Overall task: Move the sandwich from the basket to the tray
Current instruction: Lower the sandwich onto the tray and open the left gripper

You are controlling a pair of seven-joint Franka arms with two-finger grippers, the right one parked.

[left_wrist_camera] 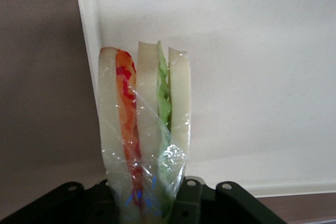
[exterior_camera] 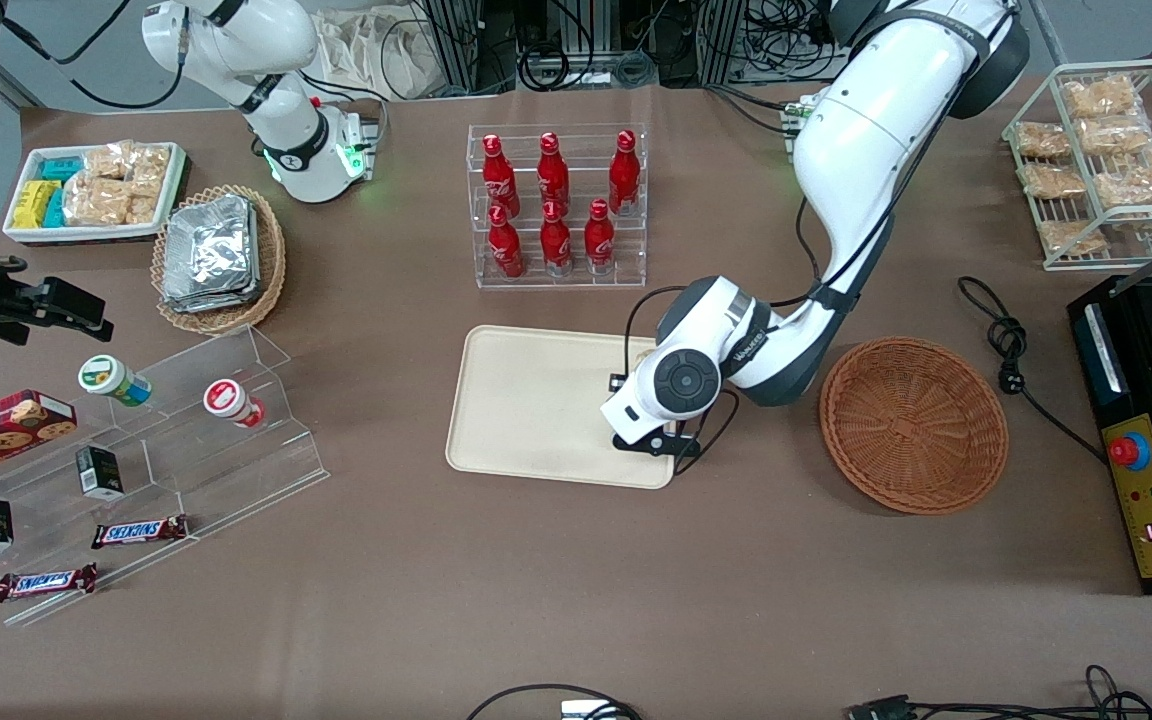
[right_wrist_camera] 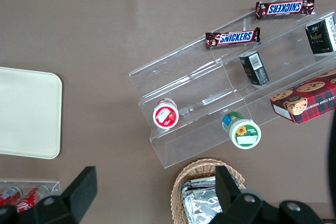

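My left gripper [exterior_camera: 650,440] hangs low over the cream-beige tray [exterior_camera: 526,400], at the tray's corner nearest the front camera and the basket. In the left wrist view the gripper [left_wrist_camera: 144,211] is shut on the sandwich [left_wrist_camera: 143,108], a plastic-wrapped wedge of pale bread with orange-red and green filling. It holds the sandwich upright over the tray [left_wrist_camera: 252,51], near the rim. In the front view the wrist hides the sandwich. The reddish-brown wicker basket [exterior_camera: 911,430] stands empty beside the tray, toward the working arm's end.
A clear rack of red bottles [exterior_camera: 556,205] stands farther from the camera than the tray. A black machine [exterior_camera: 1151,430] and a cable [exterior_camera: 1006,345] lie beside the basket. A clear stepped stand [exterior_camera: 186,430] and a tan basket of foil packets [exterior_camera: 219,255] lie toward the parked arm's end.
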